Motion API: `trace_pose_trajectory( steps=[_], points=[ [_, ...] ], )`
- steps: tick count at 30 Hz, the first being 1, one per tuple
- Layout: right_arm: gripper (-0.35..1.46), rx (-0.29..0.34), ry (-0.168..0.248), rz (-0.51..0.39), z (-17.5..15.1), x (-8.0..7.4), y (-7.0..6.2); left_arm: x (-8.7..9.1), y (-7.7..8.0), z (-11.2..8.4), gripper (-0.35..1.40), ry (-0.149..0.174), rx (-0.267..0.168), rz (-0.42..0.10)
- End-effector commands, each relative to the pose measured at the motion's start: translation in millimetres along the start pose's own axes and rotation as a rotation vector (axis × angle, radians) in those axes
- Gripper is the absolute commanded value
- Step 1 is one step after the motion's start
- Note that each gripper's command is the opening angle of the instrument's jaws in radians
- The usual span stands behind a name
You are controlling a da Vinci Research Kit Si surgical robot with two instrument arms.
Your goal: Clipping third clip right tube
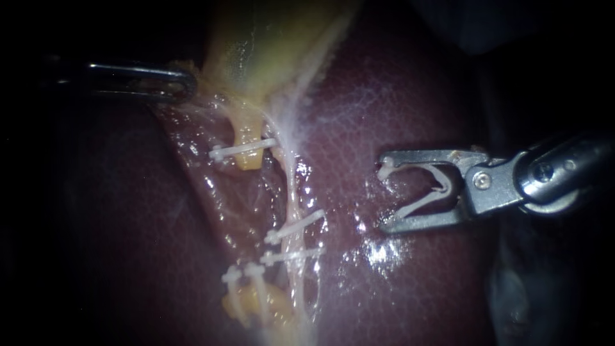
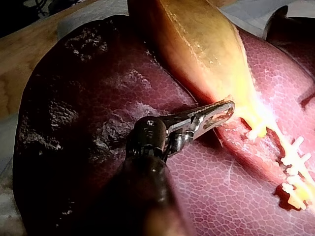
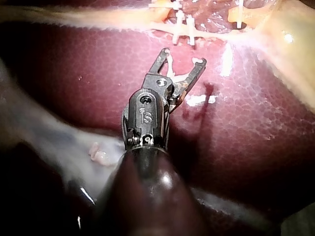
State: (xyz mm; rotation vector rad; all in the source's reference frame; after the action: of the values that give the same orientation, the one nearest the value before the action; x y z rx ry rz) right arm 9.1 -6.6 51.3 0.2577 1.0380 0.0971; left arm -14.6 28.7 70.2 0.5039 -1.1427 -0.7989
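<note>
- Carrying a loaded clip point(image 1: 419, 205), the right instrument point(image 1: 384, 197) is held with its jaws wide apart; the white clip is seated open against both jaws, so it is gripped but not yet closed.
- The jaws are seen over bare liver point(image 1: 397, 96), near the right tube point(image 1: 292, 192) but apart from it; no part of the tube lies between them.
- The right tube is taken to be the pale strand running down from the gallbladder point(image 1: 256, 45), on the side nearer the right instrument.
- Two closed clips are already seen across it, an upper clip point(image 1: 296, 227) and a lower clip point(image 1: 291, 256), close together.
- The third clip is judged not yet placed: the approach, the straddling of the tube and the closing are all left to do.
- A bare stretch of the tube is shown above the upper clip; whether that is the intended spot cannot be told.
- Further off, the left tube point(image 1: 246, 138) is seen as a yellowish stump crossed by a single clip point(image 1: 243, 151); further clips point(image 1: 240, 275) are seen on yellow tissue lower down.
- At the far side, the left instrument point(image 1: 176, 83) is seen with its jaws clamped together on the edge of the gallbladder, and the tissue there looks to be held taut.
</note>
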Motion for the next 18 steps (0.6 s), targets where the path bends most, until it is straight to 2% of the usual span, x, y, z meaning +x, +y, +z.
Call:
trace_pose_trajectory(
  steps=[1, 10, 18],
  points=[
    [0.50, 0.004, 0.006, 0.016, 0.2, 0.1, 0.1, 0.1, 0.0, 0.2, -0.35, -0.001, -0.002, 0.000],
    [0.49, 0.035, 0.033, 0.193, 3.7, 0.1, 0.6, 0.3, -0.1, 0.6, -0.35, -0.002, -0.006, 0.002],
    [0.49, 0.086, 0.048, 0.349, 8.3, -2.2, 0.7, 0.5, -0.2, 0.9, -0.35, -0.003, -0.011, 0.003]
  ],
)
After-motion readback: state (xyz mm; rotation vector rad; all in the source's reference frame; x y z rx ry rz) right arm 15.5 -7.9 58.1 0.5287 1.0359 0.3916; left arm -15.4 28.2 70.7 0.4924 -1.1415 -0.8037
